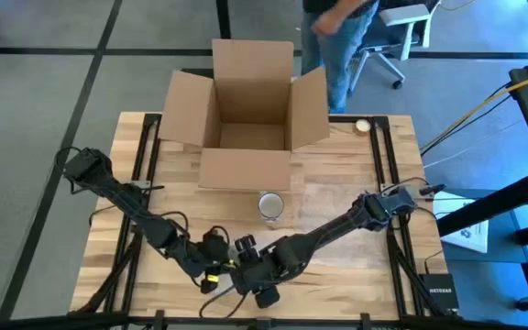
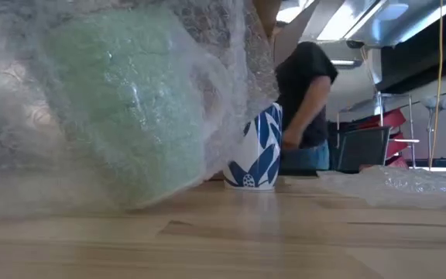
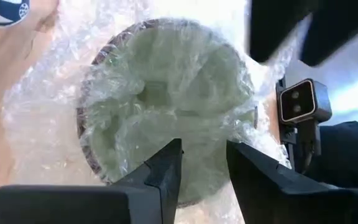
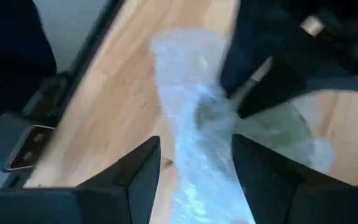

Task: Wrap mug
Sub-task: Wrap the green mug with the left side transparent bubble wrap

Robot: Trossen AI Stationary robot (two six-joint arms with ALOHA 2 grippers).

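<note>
We see both arms meeting at the near edge of the wooden table. The left gripper hangs right over the green mug, which sits bundled in bubble wrap; its two dark fingers stand slightly parted, with the wrap and the mug's rim showing in the gap between them, and we cannot tell whether they pinch anything. The right gripper is just beside the left one, its fingers spread on either side of a twisted strand of bubble wrap that runs from between them out to the mug; whether they actually grip the strand we cannot tell.

In the low view the wrapped mug fills the foreground, tilted. Beyond both grippers, toward the far side, a blue-and-white patterned cup stands upright, apart from the bundle. Farther off sits an open cardboard box, and behind it a person stands by the table.
</note>
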